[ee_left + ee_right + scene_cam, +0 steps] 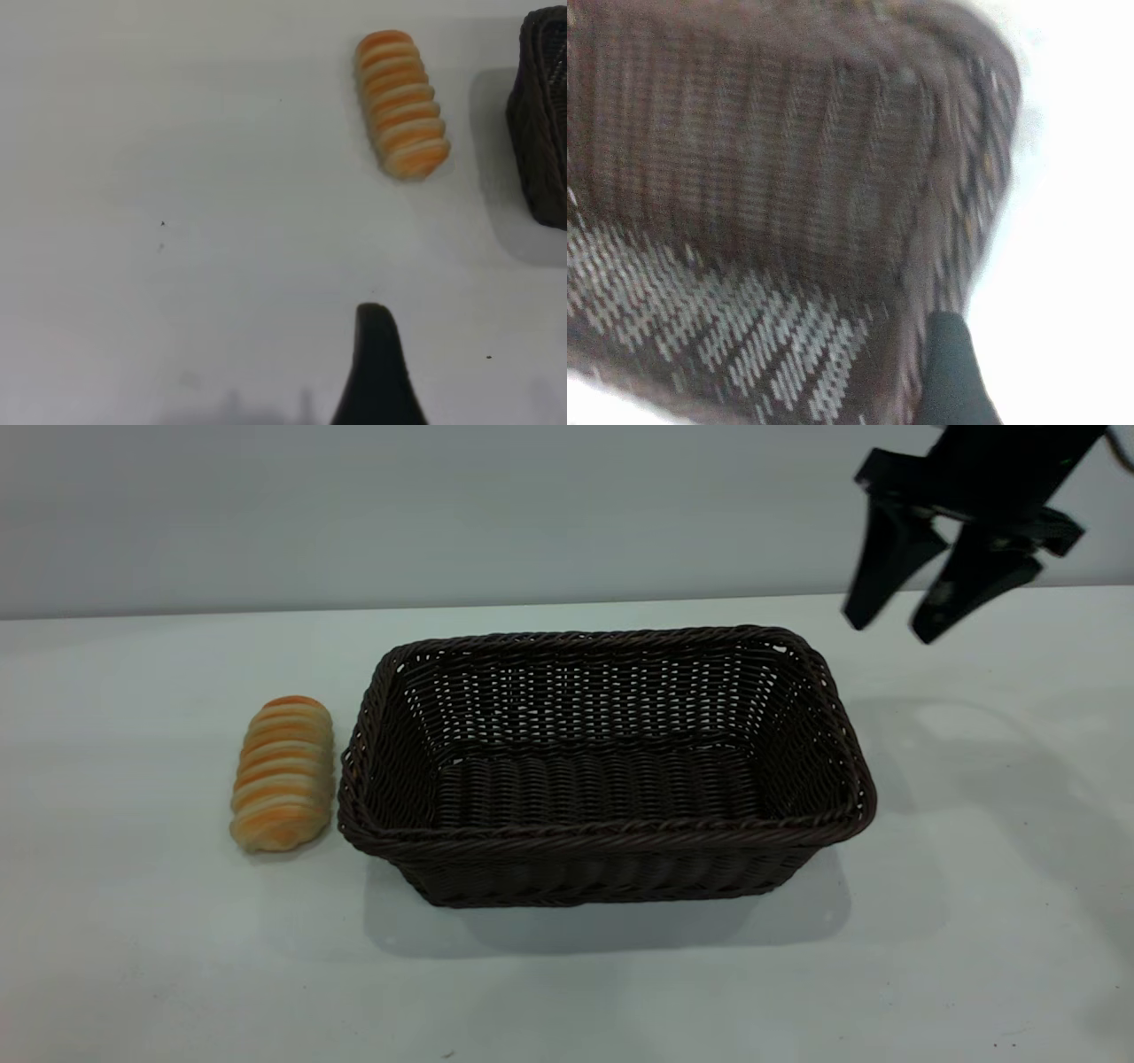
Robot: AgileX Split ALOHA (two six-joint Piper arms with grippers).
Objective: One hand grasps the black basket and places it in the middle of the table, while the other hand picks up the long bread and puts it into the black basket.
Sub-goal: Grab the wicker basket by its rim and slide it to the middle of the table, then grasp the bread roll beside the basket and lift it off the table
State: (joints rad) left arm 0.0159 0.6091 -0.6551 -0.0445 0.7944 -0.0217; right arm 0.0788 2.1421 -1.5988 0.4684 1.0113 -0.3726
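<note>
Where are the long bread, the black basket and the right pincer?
long bread [283, 773]: exterior view, middle of its ridged top.
black basket [602, 834]: exterior view, near braided rim.
right pincer [890, 622]: exterior view, midway between its two fingertips, above the table.

Lab: bare table [974, 921], plain wall [354, 514].

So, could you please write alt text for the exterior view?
An empty black basket sits mid-table, with a long bread lying just beside its left end. The right hand hovers open above the basket's far right corner.
</note>
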